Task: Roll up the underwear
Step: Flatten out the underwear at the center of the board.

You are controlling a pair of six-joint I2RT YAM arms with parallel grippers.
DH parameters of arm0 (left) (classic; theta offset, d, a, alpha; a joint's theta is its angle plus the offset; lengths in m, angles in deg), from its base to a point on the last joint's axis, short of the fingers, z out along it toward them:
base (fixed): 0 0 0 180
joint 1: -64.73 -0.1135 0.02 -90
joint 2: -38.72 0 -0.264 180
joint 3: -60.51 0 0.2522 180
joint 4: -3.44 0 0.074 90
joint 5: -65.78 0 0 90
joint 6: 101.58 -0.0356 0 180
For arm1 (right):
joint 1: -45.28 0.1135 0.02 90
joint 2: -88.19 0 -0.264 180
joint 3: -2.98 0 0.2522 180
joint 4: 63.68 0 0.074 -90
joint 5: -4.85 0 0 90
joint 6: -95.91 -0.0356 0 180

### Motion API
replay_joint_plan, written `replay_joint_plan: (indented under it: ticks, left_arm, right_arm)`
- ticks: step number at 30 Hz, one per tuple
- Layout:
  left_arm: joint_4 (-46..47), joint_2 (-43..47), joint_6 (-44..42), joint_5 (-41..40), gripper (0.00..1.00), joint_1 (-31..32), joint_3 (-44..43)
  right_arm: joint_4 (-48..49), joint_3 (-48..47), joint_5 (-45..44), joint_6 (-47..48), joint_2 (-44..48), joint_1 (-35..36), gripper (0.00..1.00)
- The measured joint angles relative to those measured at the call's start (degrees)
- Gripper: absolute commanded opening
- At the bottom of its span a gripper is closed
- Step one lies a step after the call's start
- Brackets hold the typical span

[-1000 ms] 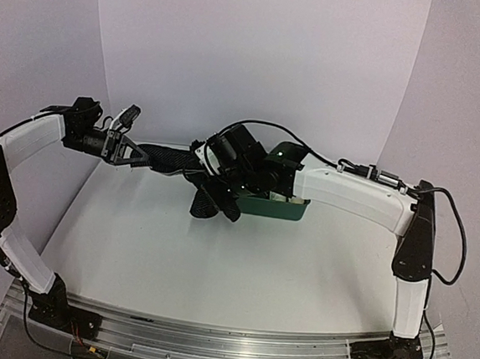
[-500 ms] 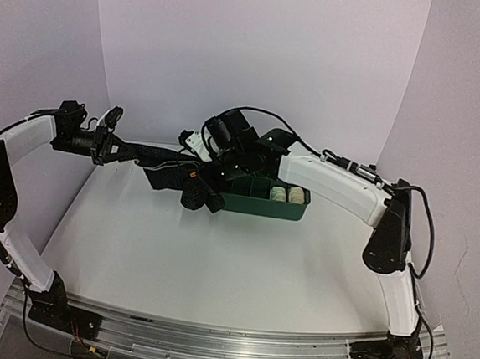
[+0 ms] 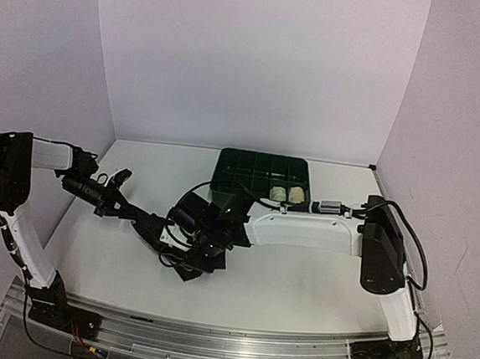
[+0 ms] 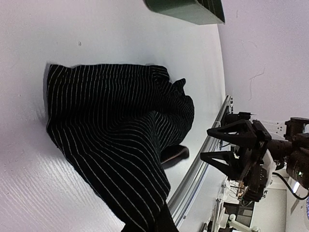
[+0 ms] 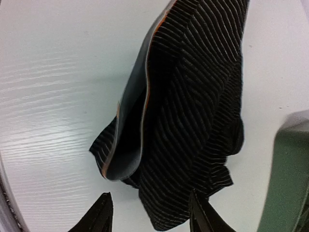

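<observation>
The black pin-striped underwear (image 4: 116, 125) lies crumpled and partly spread on the white table, in front of the green tray. One corner runs up into my left gripper (image 4: 154, 226), which is shut on it at the bottom of the left wrist view. From above, the left gripper (image 3: 126, 209) sits low at the cloth's left end, and the underwear (image 3: 183, 269) trails right under my right gripper (image 3: 192, 247). In the right wrist view the right gripper (image 5: 152, 218) stands open just above the underwear (image 5: 193, 121), whose grey-lined waistband gapes; neither fingertip (image 5: 102, 215) pinches the cloth.
The green divided tray (image 3: 250, 165) stands at the back centre with two pale rolls (image 3: 285, 193) in neighbouring compartments; its wall shows as the tray (image 5: 285, 183) at right and the tray (image 4: 188, 9) at top. The table's front metal rail (image 4: 203, 169) runs close by.
Both arms came down and forward from beside the tray, bringing the underwear onto the table. The right gripper opened and let go; the left kept its hold.
</observation>
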Motion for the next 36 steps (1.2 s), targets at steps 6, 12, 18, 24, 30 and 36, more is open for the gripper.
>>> replay_joint_plan:
  ticks: [6, 12, 18, 24, 30, 36]
  left_arm:
    - [0.5, -0.88, -2.05, -1.83, 0.0, 0.0, 2.65]
    - [0.57, -1.02, -2.91, -2.21, 0.0, 0.0, 2.79]
    - [0.61, -1.02, -2.91, -2.17, 0.0, 0.0, 2.81]
    - [0.64, -1.02, -2.91, -2.15, 0.0, 0.0, 3.12]
    - [0.63, -1.02, -2.93, -2.12, 0.0, 0.0, 3.16]
    - [0.62, -1.02, -2.93, -2.13, 0.0, 0.0, 3.16]
  right_arm:
    - [8.12, 12.1, 6.08, -16.42, 5.62, 0.65, 0.69]
    - [16.51, 22.06, 6.71, -33.53, 13.57, -0.47, 0.5]
    - [21.49, 17.68, 3.04, -36.13, 9.78, 3.8, 0.69]
    - [22.87, 14.62, -2.98, -35.32, 2.91, 8.91, 0.79]
    - [22.2, 11.46, -6.94, -34.92, -1.95, 8.0, 0.56]
    - [22.19, 9.1, -8.42, -34.81, -5.38, 7.33, 0.11]
